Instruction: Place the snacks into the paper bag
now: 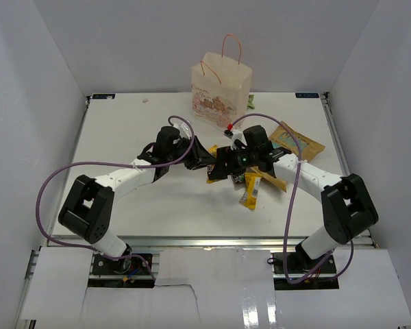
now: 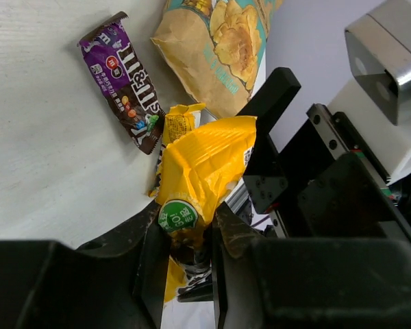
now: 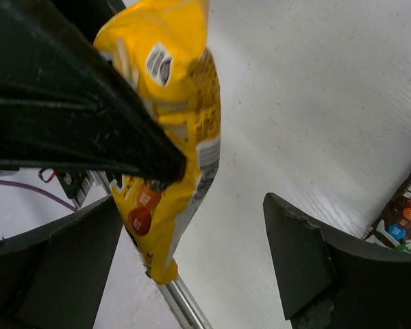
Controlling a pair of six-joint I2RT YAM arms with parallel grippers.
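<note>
So the left gripper [image 2: 188,253] is pinching the small yellow M&M's pack [image 2: 205,161] around its middle, up off the middle of the counter [image 1: 123,130]. The right gripper [image 3: 192,240] is spread wide just beside it, jaws either side of one end of the pack, not touching as far as I can tell. The purple bar [image 2: 123,82], yellow bar [image 1: 250,193] and big chip bag [image 1: 298,142] lie toward the counter's right edge. The paper bag [image 1: 219,92] stands upright at the far edge.

My worry is the grip on slick foil: a quick swing could shake the pack loose. The wrists are close enough to bump, and a clipped rim could tip that light bag.
</note>
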